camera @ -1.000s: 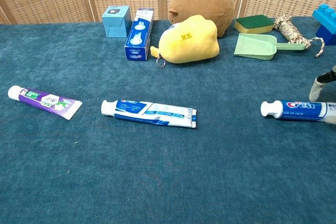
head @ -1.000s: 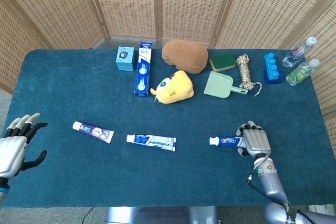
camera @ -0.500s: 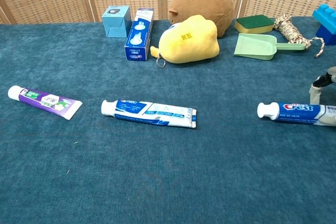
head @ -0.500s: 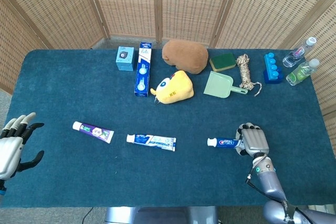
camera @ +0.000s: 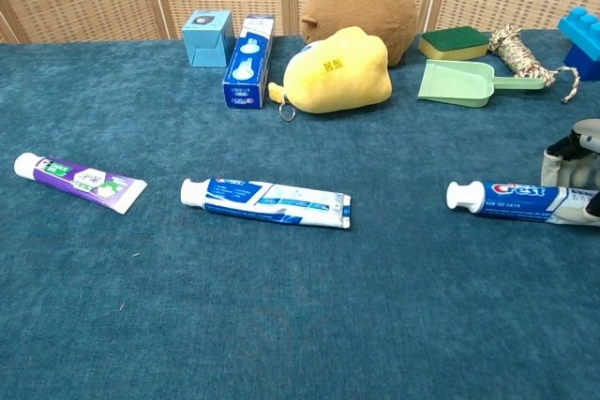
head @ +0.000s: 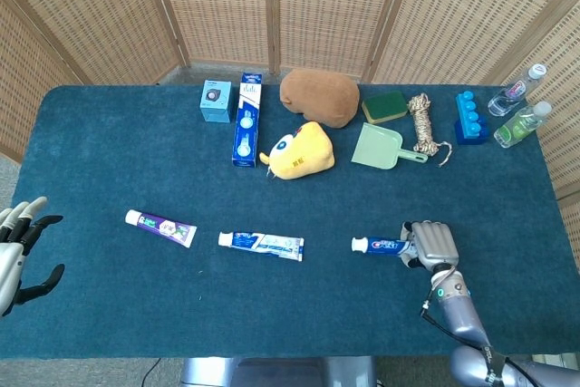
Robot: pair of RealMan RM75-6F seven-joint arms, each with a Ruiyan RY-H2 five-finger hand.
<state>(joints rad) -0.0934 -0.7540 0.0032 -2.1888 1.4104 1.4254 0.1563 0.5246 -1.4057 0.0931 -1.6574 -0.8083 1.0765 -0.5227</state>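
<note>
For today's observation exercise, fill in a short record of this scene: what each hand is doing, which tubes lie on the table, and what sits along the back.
right hand: grips the tail end of the Crest toothpaste tube, cap pointing left
left hand: fingers apart, holds nothing, at the table's left edge
other tubes: purple toothpaste tube; blue-and-white toothpaste tube
back row: yellow plush toy, brown plush toy, green dustpan
surface: blue cloth table

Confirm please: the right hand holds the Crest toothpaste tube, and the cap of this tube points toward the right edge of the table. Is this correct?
Not quite. The right hand does hold the Crest toothpaste tube, but its white cap points toward the left, at the other two tubes, not toward the right edge of the table. Both the head view and the chest view show this.
</note>
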